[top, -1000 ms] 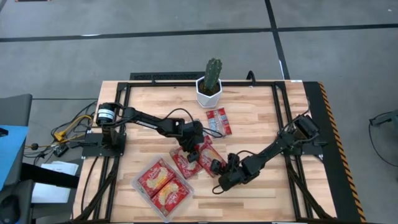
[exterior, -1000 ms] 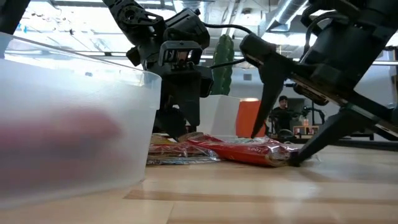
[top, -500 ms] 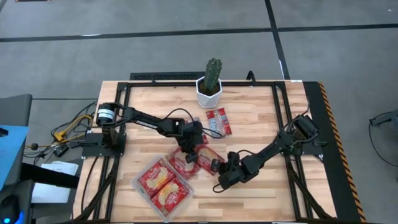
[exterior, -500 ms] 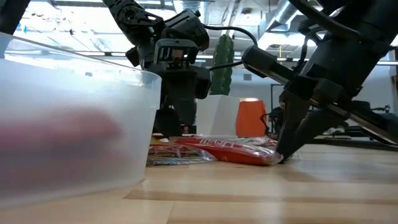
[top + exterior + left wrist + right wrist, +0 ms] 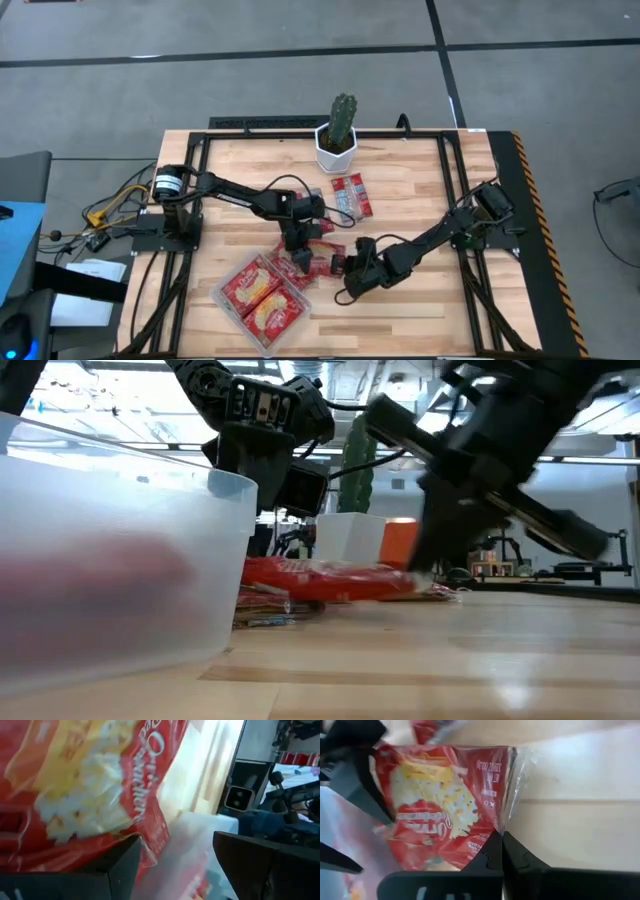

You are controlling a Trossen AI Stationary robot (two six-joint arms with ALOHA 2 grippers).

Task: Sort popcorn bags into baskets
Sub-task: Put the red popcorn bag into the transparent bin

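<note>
Red foil popcorn bag (image 5: 437, 815) is riding just off the wood, right gripper (image 5: 345, 268) pinching its sealed edge shut, beside the clear tray (image 5: 226, 300) already holding two bags. Left gripper (image 5: 300, 248), jaws spread, is hanging over the same bag. My read: lift clear of the rim before releasing, left arm yielding room.

Your two grippers crowd the table's middle: the left gripper (image 5: 297, 243) and right gripper (image 5: 345, 268) sit close together over loose popcorn bags (image 5: 318, 256). The clear basket (image 5: 262, 296) lies just beside them. Bare wood (image 5: 240, 175) stays open along the left and right sides.
</note>
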